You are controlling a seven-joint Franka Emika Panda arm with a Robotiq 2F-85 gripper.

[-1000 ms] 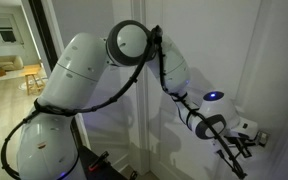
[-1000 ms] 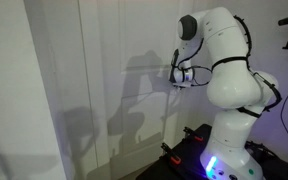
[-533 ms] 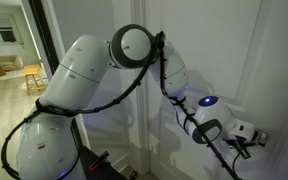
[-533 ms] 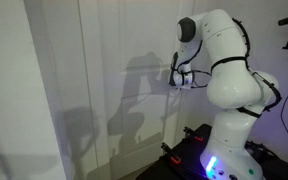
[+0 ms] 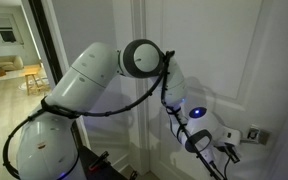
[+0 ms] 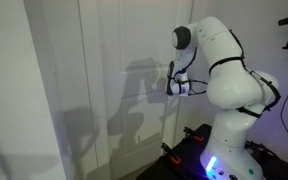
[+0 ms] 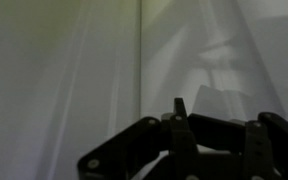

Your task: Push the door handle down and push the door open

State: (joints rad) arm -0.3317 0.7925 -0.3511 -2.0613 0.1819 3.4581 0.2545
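The door (image 5: 184,45) is tall and white with raised panel mouldings; it also fills the left of an exterior view (image 6: 94,90) and the wrist view (image 7: 74,70). The door handle (image 5: 254,134) is a small silver lever on its backplate at the door's right edge; a pale squarish shape in the wrist view (image 7: 221,102) looks like it. My gripper (image 5: 230,151) sits just below and left of the handle, close to the door face. It also shows against the door in an exterior view (image 6: 172,86). In the wrist view the dark fingertips (image 7: 179,104) meet in one point, holding nothing.
A dark-framed glass doorway (image 5: 39,50) opens onto a lit room behind the arm. The robot's white base (image 6: 229,140) stands close to the door, with a dark stand (image 6: 199,135) at its foot.
The arm has dropped and folded lower. The gripper moved down and away from the handle's level, from beside the lever to below it.
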